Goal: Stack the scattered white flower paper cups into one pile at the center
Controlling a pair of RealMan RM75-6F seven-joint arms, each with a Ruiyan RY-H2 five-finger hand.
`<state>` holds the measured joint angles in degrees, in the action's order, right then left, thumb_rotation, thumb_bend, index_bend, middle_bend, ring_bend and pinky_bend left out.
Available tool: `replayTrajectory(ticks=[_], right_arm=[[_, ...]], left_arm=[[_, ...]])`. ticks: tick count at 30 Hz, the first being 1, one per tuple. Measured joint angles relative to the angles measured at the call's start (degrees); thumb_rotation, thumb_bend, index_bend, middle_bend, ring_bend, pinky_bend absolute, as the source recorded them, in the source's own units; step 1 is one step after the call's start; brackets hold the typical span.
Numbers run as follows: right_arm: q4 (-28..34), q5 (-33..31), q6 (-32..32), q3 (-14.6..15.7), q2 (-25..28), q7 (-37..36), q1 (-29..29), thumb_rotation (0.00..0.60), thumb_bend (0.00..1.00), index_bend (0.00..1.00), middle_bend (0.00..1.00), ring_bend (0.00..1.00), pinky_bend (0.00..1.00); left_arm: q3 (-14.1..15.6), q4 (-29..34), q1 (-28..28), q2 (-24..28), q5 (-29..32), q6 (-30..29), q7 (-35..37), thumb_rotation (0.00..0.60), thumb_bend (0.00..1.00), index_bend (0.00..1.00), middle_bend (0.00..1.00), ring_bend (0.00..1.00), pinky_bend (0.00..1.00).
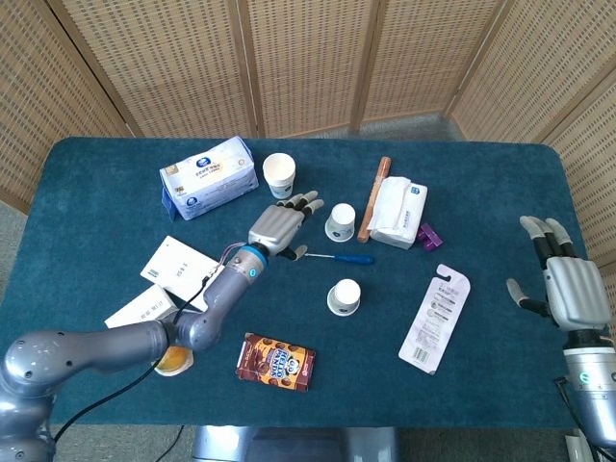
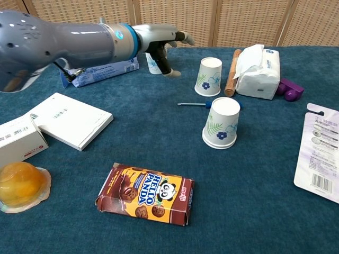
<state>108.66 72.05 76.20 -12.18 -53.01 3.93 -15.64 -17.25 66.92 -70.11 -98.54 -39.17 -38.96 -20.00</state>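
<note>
Three lots of white flower paper cups are on the blue table. An upright stack [image 1: 279,175] stands at the back and is mostly hidden behind my left hand in the chest view [image 2: 153,63]. One upside-down cup [image 1: 340,221] [image 2: 208,76] sits near the middle. Another upside-down pair [image 1: 344,295] [image 2: 221,123] sits closer to me. My left hand [image 1: 281,227] [image 2: 163,45] hovers between the stack and the middle cup, fingers spread toward that cup, holding nothing. My right hand [image 1: 568,291] is open at the far right edge, away from all cups.
A blue tissue pack [image 1: 207,176] lies left of the stack. A wooden stick [image 1: 373,197], white tissue pack [image 1: 397,212] and purple object [image 1: 426,234] lie right of the middle cup. A screwdriver [image 1: 342,257], Hello Panda box [image 2: 145,193], toothbrush pack [image 1: 435,318], white boxes [image 2: 69,120] and jelly cup [image 2: 21,185] are nearby.
</note>
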Motion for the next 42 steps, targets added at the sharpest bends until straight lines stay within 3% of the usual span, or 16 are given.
replayTrajectory(ticks=[22,26,32,42], right_arm=[[1.2,-0.9,2.0,-0.4,2.7,-0.4,1.7,0.600,0.37,0.02,0.12,0.00,0.43],[1.1,-0.8,2.2,-0.4,3.0,-1.0,2.0,0.600,0.37,0.02,0.12,0.00,0.43],[1.0,-0.2,2.9,-0.3,3.6,-2.5,2.9,0.600,0.37,0.03,0.12,0.00,0.43],[0.0,0.0,2.8,-0.4,3.1,-3.4,2.9,0.600,0.37,0.03,0.12,0.00,0.43]], left_arm=[[-4.0,-31.5,-11.5,-16.4,-3.6,14.9,8.7,0.600,0.43,0.04,0.00,0.01,0.24],[-4.7,-35.7,-13.2,-18.8,-5.1,16.3,10.4,0.600,0.43,0.11,0.03,0.08,0.30],[-5.1,-41.1,-15.0,-22.2,-8.0,16.7,12.1,0.600,0.44,0.31,0.18,0.30,0.47],[-5.7,-41.6,-14.6,-22.8,-11.4,15.0,14.2,0.600,0.44,0.35,0.22,0.33,0.50]])
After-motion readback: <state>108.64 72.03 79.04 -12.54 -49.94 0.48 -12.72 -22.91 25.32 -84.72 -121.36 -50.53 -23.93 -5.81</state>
